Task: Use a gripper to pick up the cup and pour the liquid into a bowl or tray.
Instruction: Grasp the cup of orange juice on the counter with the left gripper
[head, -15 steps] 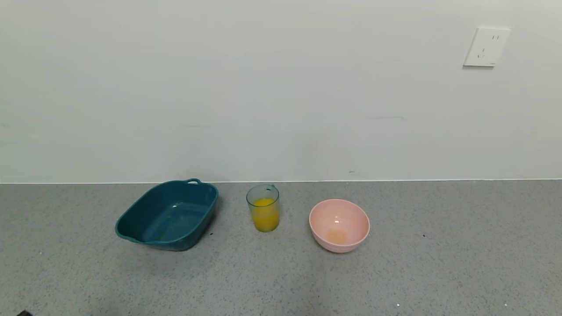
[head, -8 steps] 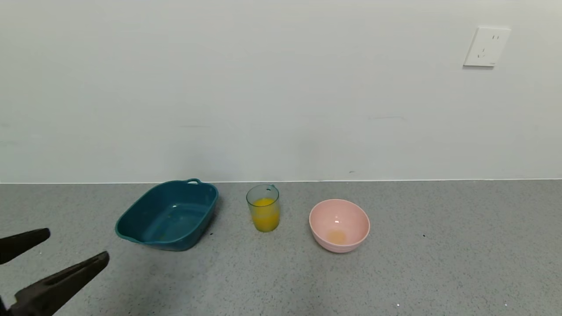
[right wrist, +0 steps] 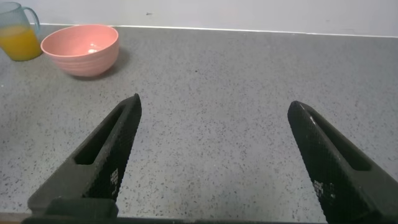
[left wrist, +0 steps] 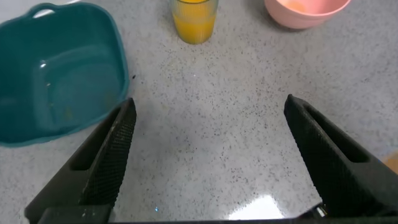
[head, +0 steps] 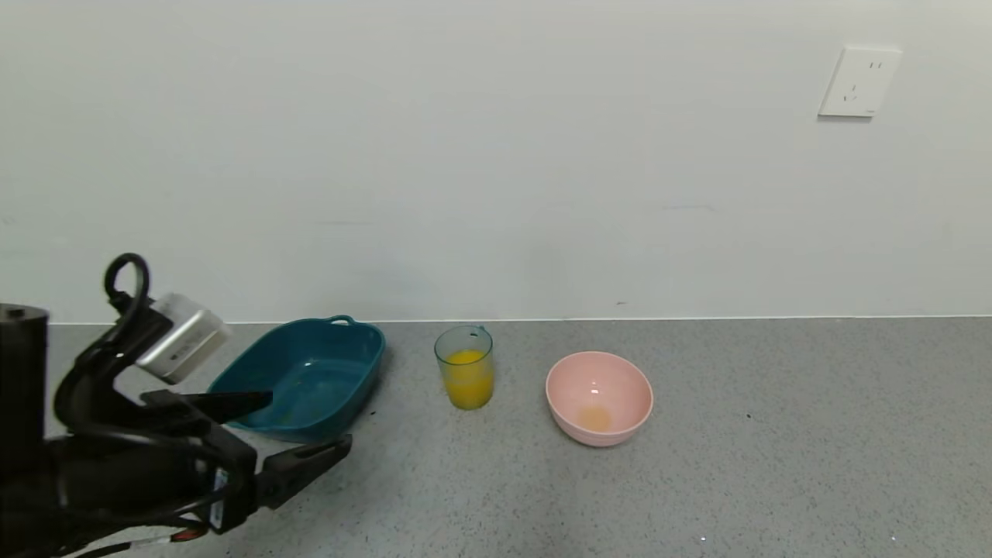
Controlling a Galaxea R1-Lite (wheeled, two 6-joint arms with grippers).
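The pale blue-green ribbed cup (head: 465,366) stands upright on the grey counter, about half full of orange-yellow liquid (head: 468,380); it also shows in the left wrist view (left wrist: 194,17) and the right wrist view (right wrist: 18,32). The dark teal basin (head: 310,380) sits to its left, and in the left wrist view (left wrist: 53,74). My left gripper (head: 306,422) is open and empty at the front left, in front of the basin's near corner and well short of the cup. My right gripper (right wrist: 211,109) is open and empty over bare counter, out of the head view.
A round pink bowl (head: 598,397) with a little orange residue sits right of the cup, and shows in the right wrist view (right wrist: 79,48). A white wall runs close behind the objects, with a socket (head: 859,82) at the upper right.
My left arm has come up and in from the lower left, with its open gripper now by the teal basin's front corner. Cup, basin and pink bowl have not moved.
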